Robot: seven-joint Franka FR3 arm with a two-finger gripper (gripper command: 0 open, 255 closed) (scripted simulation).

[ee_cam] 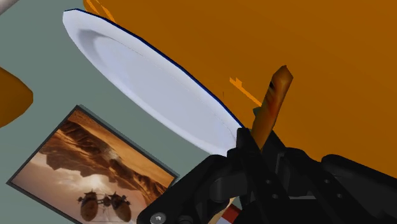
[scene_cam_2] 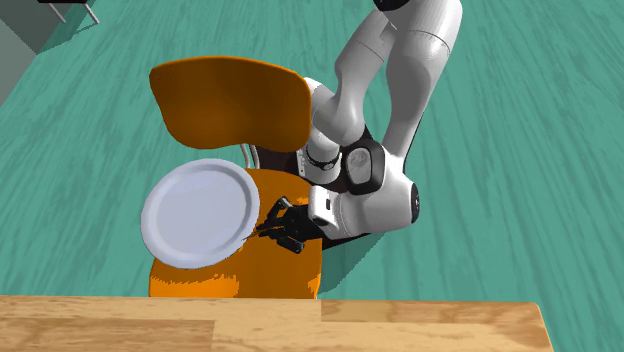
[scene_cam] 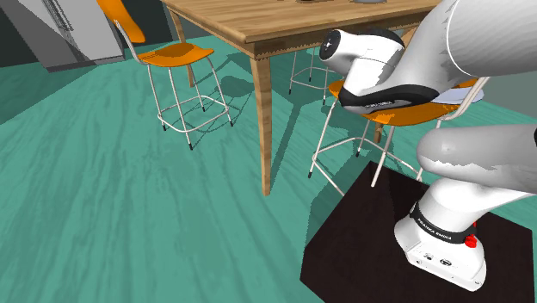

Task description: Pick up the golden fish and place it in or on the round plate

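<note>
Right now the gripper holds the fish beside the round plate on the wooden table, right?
Not the table: the round plate rests on the orange chair, per the second exterior view. The gripper does hold the fish beside it.

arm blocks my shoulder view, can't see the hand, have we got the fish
observer: yes, the wrist view has the gripper shut on the fish.
operator: and where does it go
observer: the plate lies on an orange chair's seat, right beside the gripper in the second exterior view.
operator: fish over it yet
observer: no, the fish stands over bare seat, just off the plate's rim.
</note>
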